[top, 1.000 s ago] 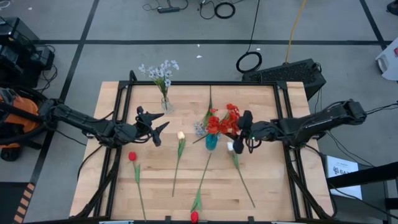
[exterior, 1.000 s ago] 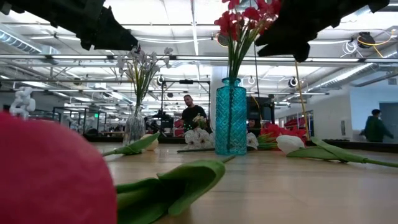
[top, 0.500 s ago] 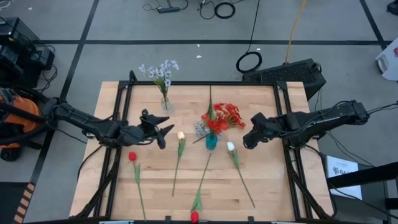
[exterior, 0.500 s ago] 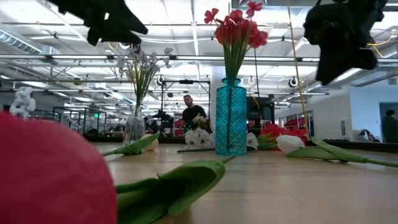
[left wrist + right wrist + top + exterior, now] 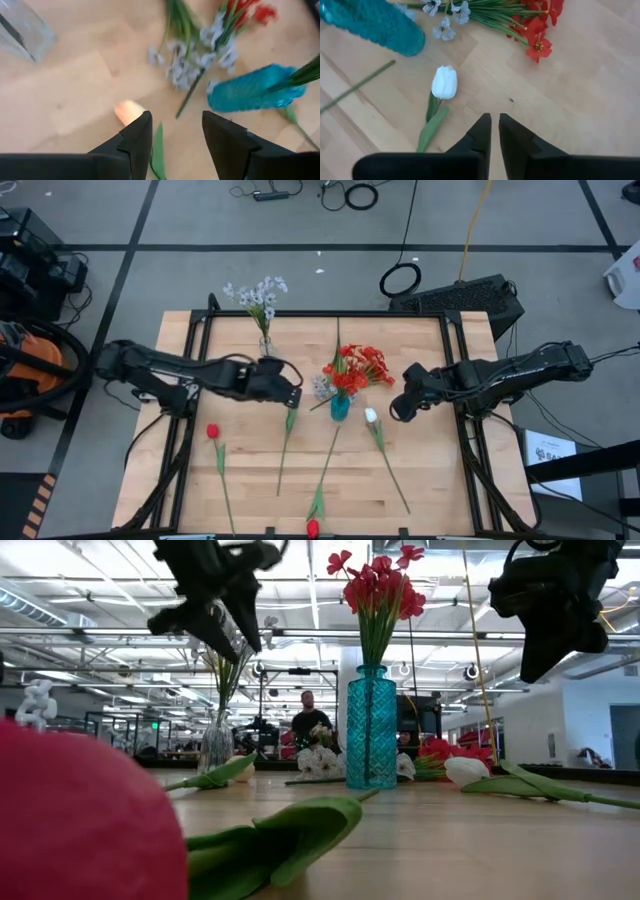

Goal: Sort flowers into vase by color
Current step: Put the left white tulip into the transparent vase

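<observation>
Two vases are already filling: red blooms (image 5: 362, 366) standing in the teal vase (image 5: 340, 408) mid-frame, pale sprigs in the clear vase (image 5: 266, 346) above-left. I'm hovering the left gripper (image 5: 291, 397), jaws apart and empty, over a white tulip (image 5: 128, 111); the right gripper (image 5: 399, 408) is nearly closed, empty. Several stems are lying unsorted.

The setting is a large open-plan robotics laboratory. Indicators: a light wooden table (image 5: 420, 470) on a black metal frame, grey floor marked with black tape lines (image 5: 300, 248), loose coiled black cables (image 5: 400, 280), exposed ceiling beams with strip lights (image 5: 90, 635), and further workstations behind a seated person (image 5: 310, 725).
</observation>
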